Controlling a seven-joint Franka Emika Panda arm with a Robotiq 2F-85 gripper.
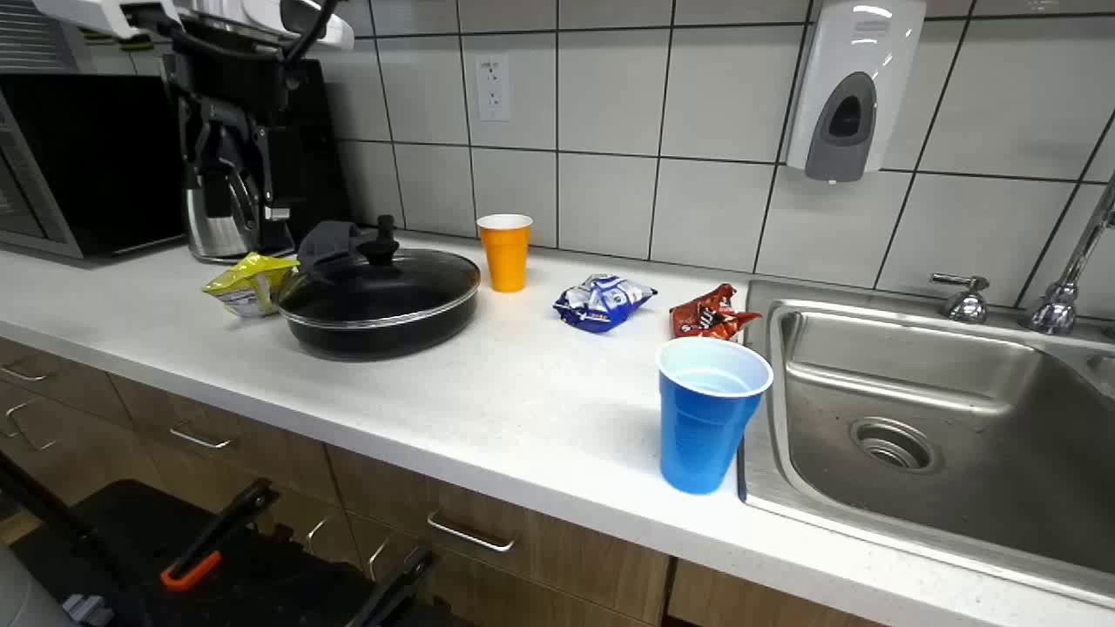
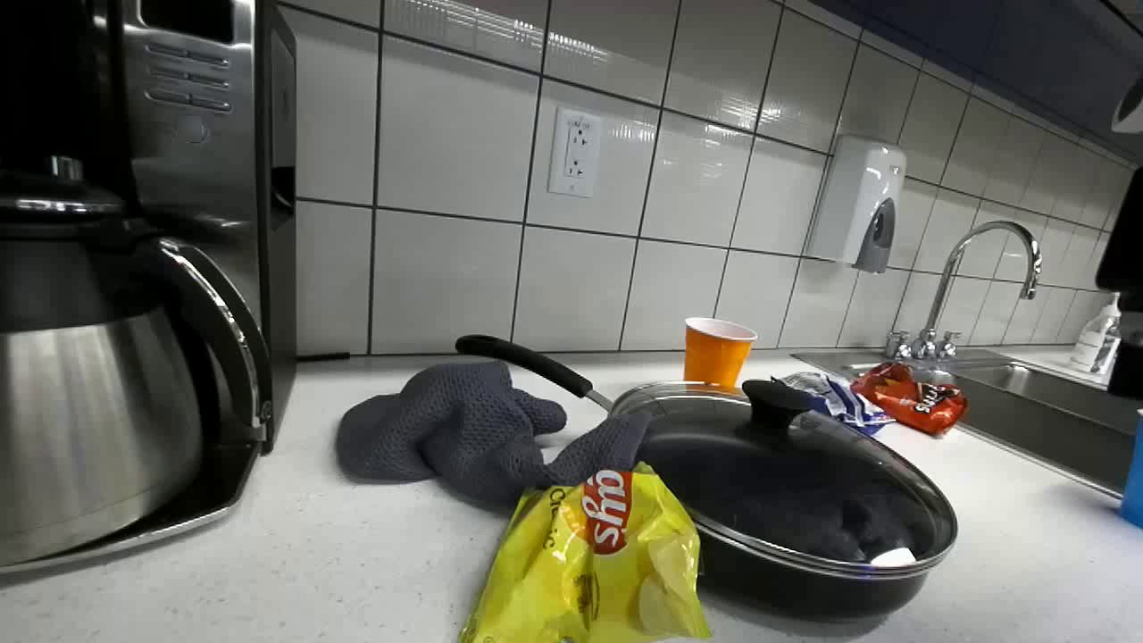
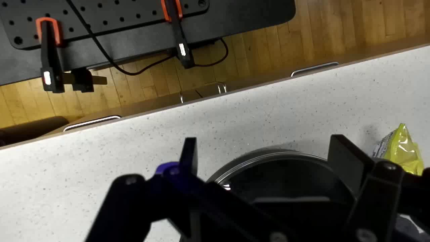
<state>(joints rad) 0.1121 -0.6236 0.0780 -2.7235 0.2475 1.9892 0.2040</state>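
Hovers with the fingers (image 3: pixel 347 161) spread wide, holding and touching nothing, with the black pan (image 3: pixel 282 176) below and partly between them in the wrist view. Finds the pan on the counter (image 1: pixel 531 383), closed by a glass lid (image 2: pixel 844 482) with a knob (image 2: pixel 775 404) on top. Shows a yellow chip bag (image 2: pixel 598 572) just beside the pan, and a crumpled grey towel (image 2: pixel 451 433) near the pan's handle (image 2: pixel 527 360). Has an orange cup (image 1: pixel 505 257) near the pan; farther from the pan, a blue bag (image 1: pixel 603 302), then a red bag (image 1: pixel 712 315); well apart from the pan, a blue cup (image 1: pixel 702 435). Looks, as a judgement, like a positioning step over the pan, short of any contact. Seems to call next for squaring the gap between the fingers above the chosen part; if coming down at the pan, for staying wide enough to clear the knob and for going gently, without nudging the smooth lid or the yellow chip bag.
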